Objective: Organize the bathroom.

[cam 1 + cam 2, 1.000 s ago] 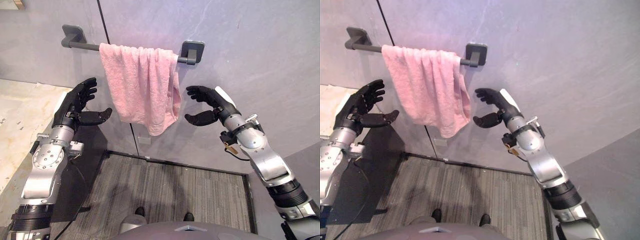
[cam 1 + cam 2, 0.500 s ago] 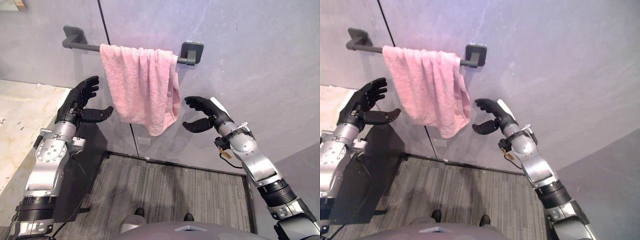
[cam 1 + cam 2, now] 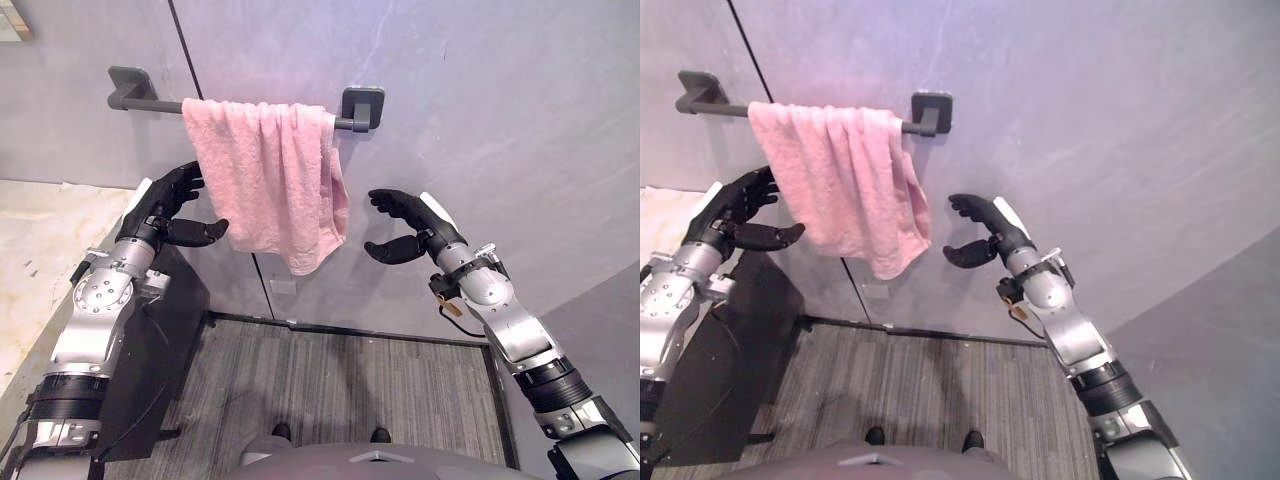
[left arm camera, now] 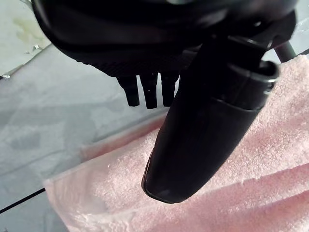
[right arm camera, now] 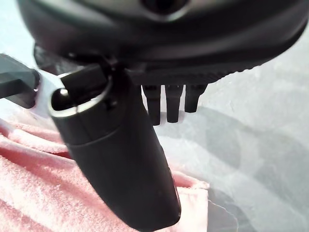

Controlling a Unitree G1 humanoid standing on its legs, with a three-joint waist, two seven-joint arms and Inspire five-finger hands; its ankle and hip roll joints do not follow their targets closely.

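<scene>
Hanging bunched over the dark towel bar on the grey wall: a pink towel, crowded toward the bar's right-hand bracket, its lowest corner drooping at the right side. Spreading below along the wall's foot: grey striped flooring. Standing at the towel's left edge: a black cabinet. Reaching up at the towel's left edge: left hand, fingers loosely spread, thumb pointing toward the cloth, whether touching it not clear. Hovering just right of the towel, apart from it: right hand, fingers relaxed and parted from the thumb, holding nothing.
</scene>
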